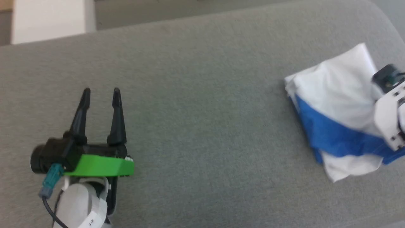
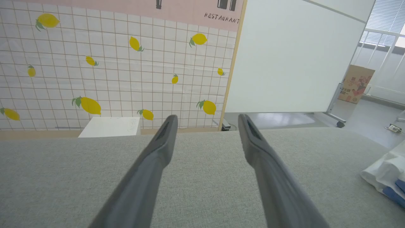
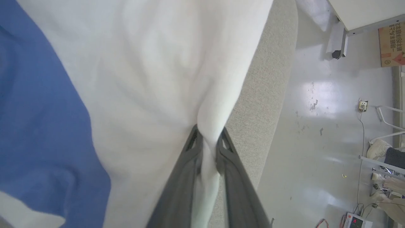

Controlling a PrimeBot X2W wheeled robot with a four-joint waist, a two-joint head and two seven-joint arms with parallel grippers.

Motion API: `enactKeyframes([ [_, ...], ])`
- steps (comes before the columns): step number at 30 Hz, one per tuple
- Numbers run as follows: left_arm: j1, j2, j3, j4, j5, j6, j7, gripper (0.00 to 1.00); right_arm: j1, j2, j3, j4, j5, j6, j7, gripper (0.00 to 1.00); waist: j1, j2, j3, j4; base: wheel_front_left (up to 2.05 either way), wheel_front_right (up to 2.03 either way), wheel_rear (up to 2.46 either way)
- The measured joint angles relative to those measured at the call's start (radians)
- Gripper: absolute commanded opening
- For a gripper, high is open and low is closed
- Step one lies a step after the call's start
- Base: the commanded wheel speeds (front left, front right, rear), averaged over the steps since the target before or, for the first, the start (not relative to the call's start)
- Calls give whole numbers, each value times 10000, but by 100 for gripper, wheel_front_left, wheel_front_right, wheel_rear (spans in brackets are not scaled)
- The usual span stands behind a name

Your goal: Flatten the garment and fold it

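Two grippers are seen over a grey cloth-covered counter (image 1: pixel 205 110). Nearest, at the lower left of the head view, the left gripper (image 1: pixel 101 91) is held above bare cloth with its dark fingers spread apart and nothing between them; the same gap is shown in the left wrist view (image 2: pixel 207 118). Further out and well apart from it, at the counter's right side, the garment (image 1: pixel 332 95) is lain in a bunched heap, white cloth on top with a blue band crossing beneath. A raised fold of its white cloth is pinched between the nearly closed fingers of the right gripper (image 3: pixel 208 131), close to the counter's edge. Beyond the counter's far edge, a white box (image 2: pixel 110 126) is set against a lemon-patterned tiled wall (image 2: pixel 110 63), with a white panel (image 2: pixel 291 57) beside it and a cardboard box (image 2: pixel 356 84) further back.
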Motion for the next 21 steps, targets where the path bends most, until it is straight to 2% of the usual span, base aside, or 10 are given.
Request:
enactKeyframes([
  [8,-481,420,-58,-748,311,8,614,100,-810,-196,-932,1987,-311,0,-1269,0,1,0,1600,-430,0,0,0],
  [21,-519,798,123,-1622,380,107,1037,100,-1914,-343,-2853,4370,-1597,0,-2587,0,2,0,3456,-346,0,0,0],
])
